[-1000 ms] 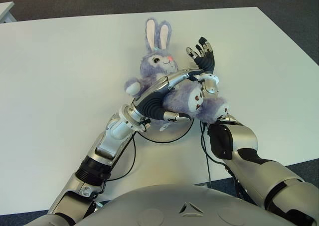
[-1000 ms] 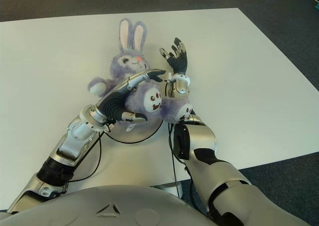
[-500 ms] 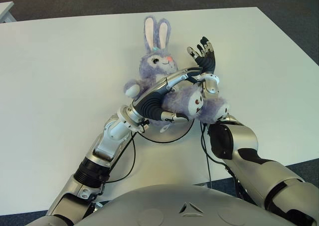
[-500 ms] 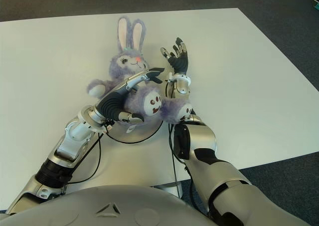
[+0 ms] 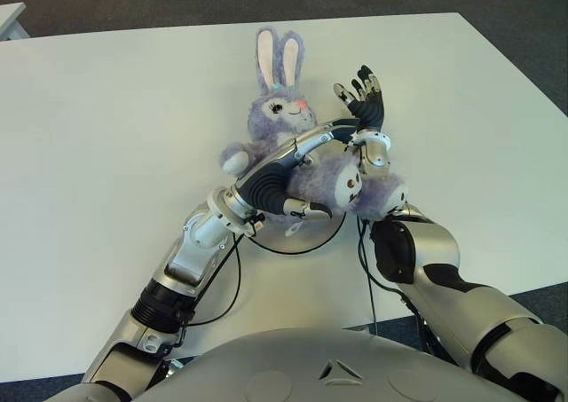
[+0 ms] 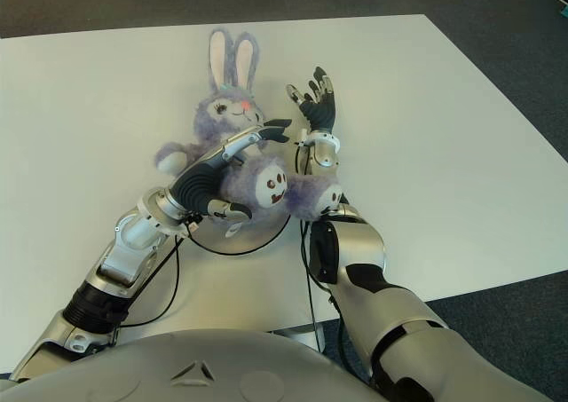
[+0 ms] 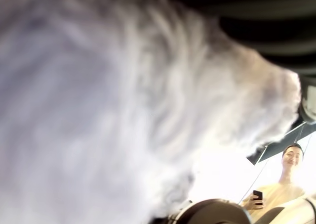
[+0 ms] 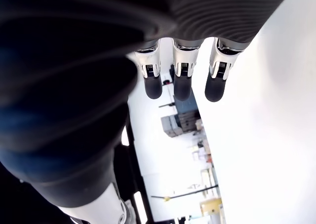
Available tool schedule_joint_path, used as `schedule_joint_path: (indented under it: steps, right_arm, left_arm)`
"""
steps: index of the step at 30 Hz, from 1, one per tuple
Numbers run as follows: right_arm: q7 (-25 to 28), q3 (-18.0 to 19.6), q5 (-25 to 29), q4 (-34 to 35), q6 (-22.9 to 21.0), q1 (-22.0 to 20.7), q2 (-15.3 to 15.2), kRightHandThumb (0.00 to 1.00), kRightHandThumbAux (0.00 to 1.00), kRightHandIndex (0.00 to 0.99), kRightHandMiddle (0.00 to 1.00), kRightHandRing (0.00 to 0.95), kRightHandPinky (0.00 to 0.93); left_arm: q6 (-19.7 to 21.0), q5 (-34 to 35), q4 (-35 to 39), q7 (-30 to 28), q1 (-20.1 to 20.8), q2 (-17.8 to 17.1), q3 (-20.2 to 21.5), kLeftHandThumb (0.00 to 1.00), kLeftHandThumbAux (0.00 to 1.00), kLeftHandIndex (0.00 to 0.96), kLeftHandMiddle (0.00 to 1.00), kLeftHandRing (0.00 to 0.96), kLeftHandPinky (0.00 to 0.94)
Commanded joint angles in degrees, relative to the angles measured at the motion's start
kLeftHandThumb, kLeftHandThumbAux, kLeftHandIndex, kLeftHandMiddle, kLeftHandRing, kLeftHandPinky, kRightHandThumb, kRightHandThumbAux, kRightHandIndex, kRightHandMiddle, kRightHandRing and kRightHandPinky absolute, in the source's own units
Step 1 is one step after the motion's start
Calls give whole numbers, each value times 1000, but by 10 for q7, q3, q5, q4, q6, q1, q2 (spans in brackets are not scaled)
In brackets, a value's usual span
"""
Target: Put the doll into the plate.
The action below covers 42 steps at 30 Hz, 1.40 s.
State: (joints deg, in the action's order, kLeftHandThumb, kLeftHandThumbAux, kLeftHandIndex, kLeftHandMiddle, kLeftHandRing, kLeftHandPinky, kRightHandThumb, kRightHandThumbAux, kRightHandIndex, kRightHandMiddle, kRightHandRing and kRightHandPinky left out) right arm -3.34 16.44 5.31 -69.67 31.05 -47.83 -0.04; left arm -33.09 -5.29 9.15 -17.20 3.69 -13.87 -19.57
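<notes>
Doll (image 5: 284,127) is a purple plush bunny lying on its back near the middle of the white table (image 5: 106,136), 2 ears pointing away from the robot, feet toward it. A plate is partly in view under the bunny in both eye views.

Left hand (image 5: 297,158) lies across the bunny's belly, fingers (image 5: 324,137) stretched long over the fur and thumb (image 5: 311,209) tucked on the near side of the body. It is laid over the plush more than clamped; whether the thumb bites in is hard to make out, since the palm side is hidden against the fur. Left wrist view is almost all blurred purple-grey fur (image 7: 98,95) pressed right at the lens, so no fingers are visible there. A person (image 7: 276,189) in a yellow top holding a phone shows in its corner.

Right hand (image 5: 362,100) is just beside the bunny's head on the right side, palm up, fingers splayed, holding nothing. Right wrist view shows only 3 straight fingertips (image 8: 181,85); the rest is dark, out-of-focus hand housing, a bright white surface and the distant room. The black rim of a plate curves on the table under the bunny's feet.
</notes>
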Motion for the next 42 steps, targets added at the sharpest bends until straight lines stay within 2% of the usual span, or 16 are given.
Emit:
schedule_joint_path:
  steps: [1, 12, 20, 24, 25, 29, 32, 35, 39, 42]
  right_arm:
    - [-3, -2, 2, -14, -5, 25, 6, 261, 891, 96, 74, 65, 101]
    - [-2, -4, -2, -13, -10, 25, 5, 266, 888, 94, 72, 61, 87]
    - [-13, -3, -2, -17, -11, 23, 6, 317, 856, 130, 69, 43, 62]
    - [-16, -3, -2, -17, -6, 24, 7, 327, 854, 156, 73, 49, 88]
    - [-18, -5, -5, -17, -5, 25, 7, 326, 854, 156, 73, 50, 89]
    - [-26, -14, -15, -18, -3, 26, 4, 269, 849, 164, 90, 72, 108]
    - [-32, -19, -19, -18, -3, 27, 2, 269, 846, 163, 110, 94, 133]
    - [-31, -17, -15, -18, -3, 27, 3, 331, 840, 167, 121, 108, 139]
    - [-31, -16, -12, -17, -2, 27, 4, 358, 837, 165, 123, 112, 138]
    - [-30, -16, -12, -16, 0, 27, 5, 376, 836, 143, 113, 93, 96]
  left_arm:
    - [-9, 7, -25, -16, -2, -8, 5, 36, 309, 0, 38, 133, 38]
    - [-33, 35, -38, -11, 47, -8, 55, 65, 334, 0, 37, 127, 0]
    - [7, 68, -28, -27, 68, -6, 60, 117, 422, 0, 38, 126, 0]
    - [56, 104, -2, -32, 70, -2, 67, 110, 458, 0, 67, 121, 0]
    - [82, 117, 14, -30, 66, -3, 71, 109, 459, 0, 69, 121, 0]
    - [140, 150, 64, -27, 55, -14, 97, 55, 456, 0, 81, 96, 0]
    - [156, 154, 89, -18, 45, -17, 120, 2, 436, 0, 68, 68, 0]
    - [164, 138, 90, -10, 49, -8, 127, 0, 410, 0, 62, 58, 0]
    - [168, 133, 85, -8, 58, 0, 131, 0, 396, 0, 60, 54, 0]
    - [165, 134, 77, -7, 66, 7, 136, 0, 381, 0, 53, 45, 0]
